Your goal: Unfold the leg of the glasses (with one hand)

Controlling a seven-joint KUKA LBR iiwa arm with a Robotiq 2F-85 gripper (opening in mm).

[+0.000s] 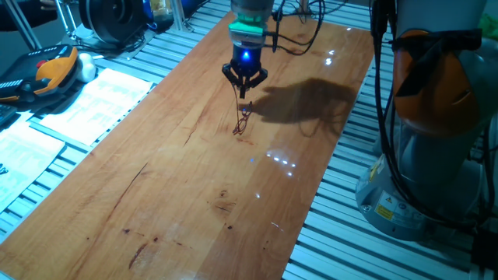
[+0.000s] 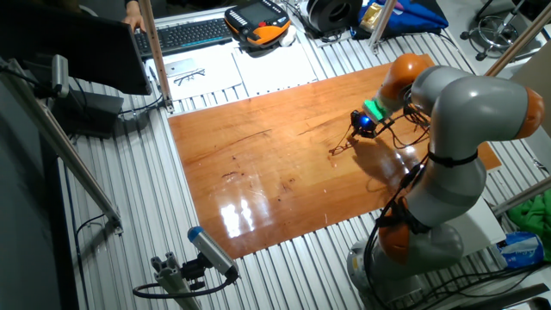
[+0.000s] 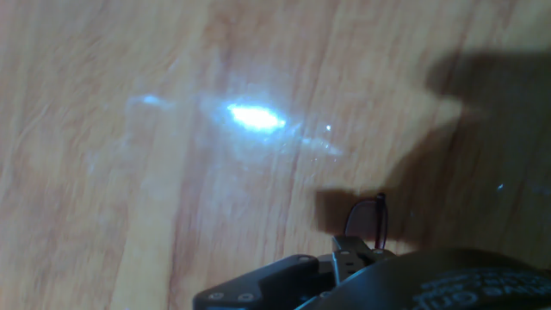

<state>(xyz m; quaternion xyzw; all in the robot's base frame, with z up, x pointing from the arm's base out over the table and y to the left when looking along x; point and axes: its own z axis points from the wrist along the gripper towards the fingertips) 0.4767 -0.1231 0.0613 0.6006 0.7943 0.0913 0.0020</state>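
I've got the tool (image 1: 246, 87) pinched on a thin leg of the glasses (image 1: 243, 121), which dangle below it. Their lower end touches the wooden counter (image 1: 194, 194), toward its far end.

A robotics lab: a wooden desk (image 2: 258, 172) on a slatted aluminium bench (image 2: 146, 207), a keyboard (image 2: 185, 33), a teach pendant (image 2: 258, 21), printed sheets (image 1: 93, 101) and cables (image 1: 389, 117) around the robot base (image 2: 422, 245).
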